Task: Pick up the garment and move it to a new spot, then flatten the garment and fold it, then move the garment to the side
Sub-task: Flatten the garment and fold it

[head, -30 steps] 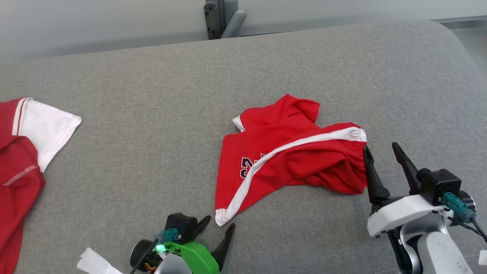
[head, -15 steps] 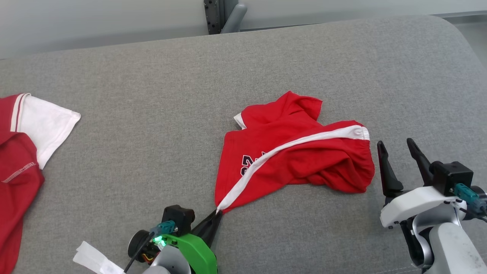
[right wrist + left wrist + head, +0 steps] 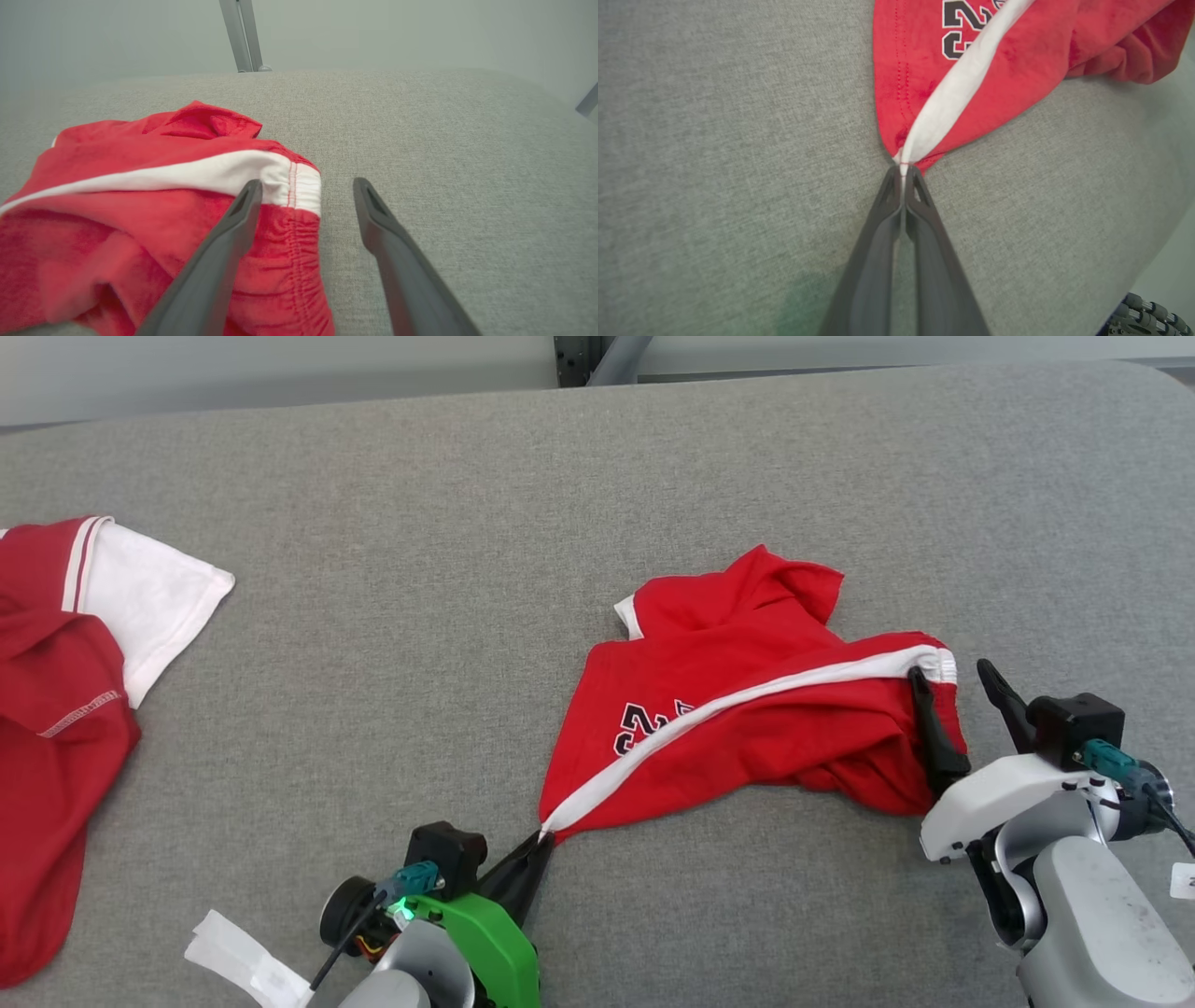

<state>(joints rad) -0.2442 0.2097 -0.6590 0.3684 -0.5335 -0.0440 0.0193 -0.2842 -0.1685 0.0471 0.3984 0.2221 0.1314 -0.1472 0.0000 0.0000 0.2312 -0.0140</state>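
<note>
**Now: Securing the Second Corner Before the Lift**

The garment (image 3: 747,709), red shorts with a white side stripe and a black number, lies crumpled right of centre in the head view on the grey fabric-covered counter (image 3: 373,616). The left pincer (image 3: 540,847) is clamped together on the hem corner where the white stripe ends, at the lower middle of the frame. The right pincer (image 3: 307,183) stands apart, straddling the end of the gathered waistband, with one finger over red cloth and the other over bare counter. Whether either finger touches the cloth cannot be told.

The step in hand appears to be a two-point pickup. Recommended procedure:

1. Lower the right pincer until the waistband edge sits well between its fingers, then close.
2. Take every layer of the elastic; a thin bite is likely to slip.
3. Raise both arms together and level. The left grip holds only the very tip of the corner, so avoid pulling the pincers hard apart.

Surroundings: a second garment (image 3: 56,709), red and white, lies at the left edge, well apart. A white paper slip (image 3: 233,966) lies at the lower left, near the left arm. A metal post (image 3: 597,347) stands at the top edge. Nothing lies between the garment and the bare counter across the middle of the frame.
</note>
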